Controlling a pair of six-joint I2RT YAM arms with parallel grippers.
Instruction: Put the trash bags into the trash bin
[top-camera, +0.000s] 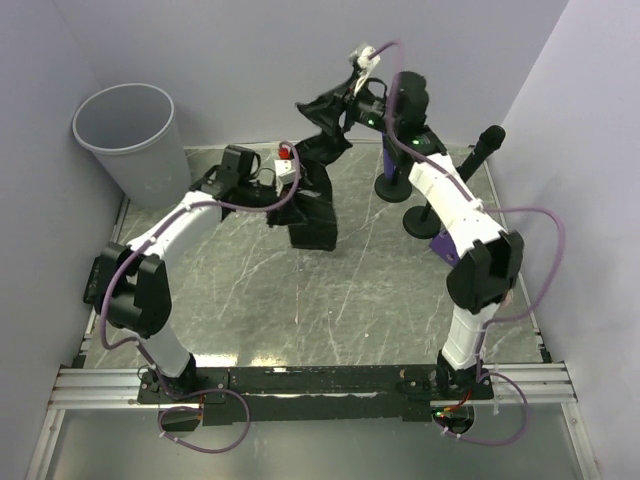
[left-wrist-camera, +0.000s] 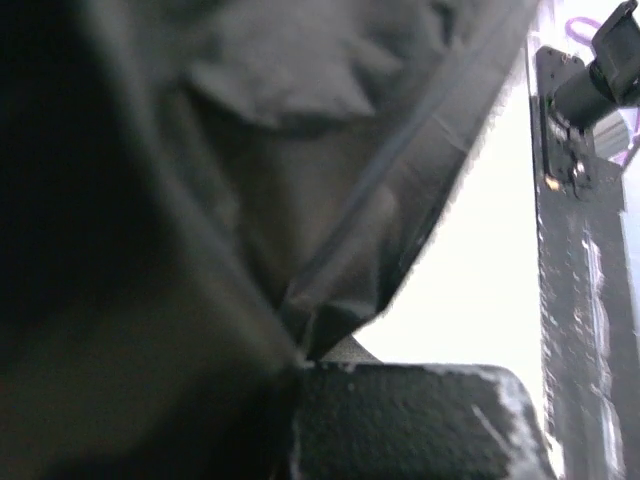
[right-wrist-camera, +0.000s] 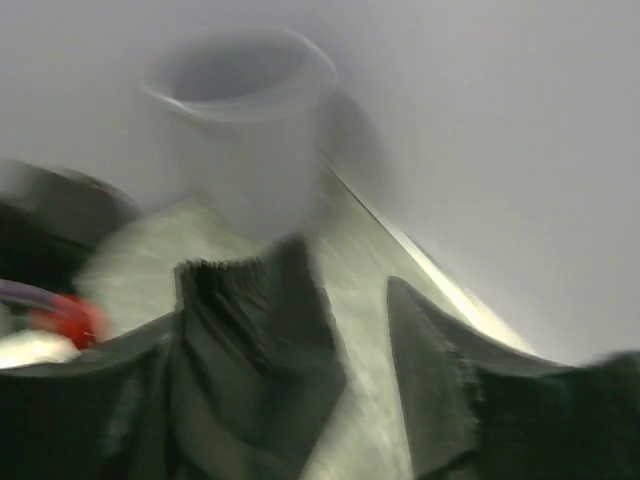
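Note:
A black trash bag (top-camera: 315, 205) hangs above the table's middle, stretched between both grippers. My left gripper (top-camera: 287, 190) is shut on the bag's left edge. In the left wrist view the dark plastic (left-wrist-camera: 250, 200) fills most of the frame and is pinched at the finger pad (left-wrist-camera: 400, 425). My right gripper (top-camera: 338, 108) is raised at the back; its jaws stand open, with the bag's top corner (right-wrist-camera: 250, 330) draped against the left finger and the right finger (right-wrist-camera: 430, 390) bare. The light grey trash bin (top-camera: 125, 140) stands upright in the far left corner and also shows as the bin (right-wrist-camera: 240, 130) ahead of the right wrist.
Black stands on round bases (top-camera: 393, 187) (top-camera: 424, 221) and a purple object (top-camera: 445, 243) sit at the back right, close to the right arm. Grey walls close in the left, back and right sides. Purple cables loop off both arms.

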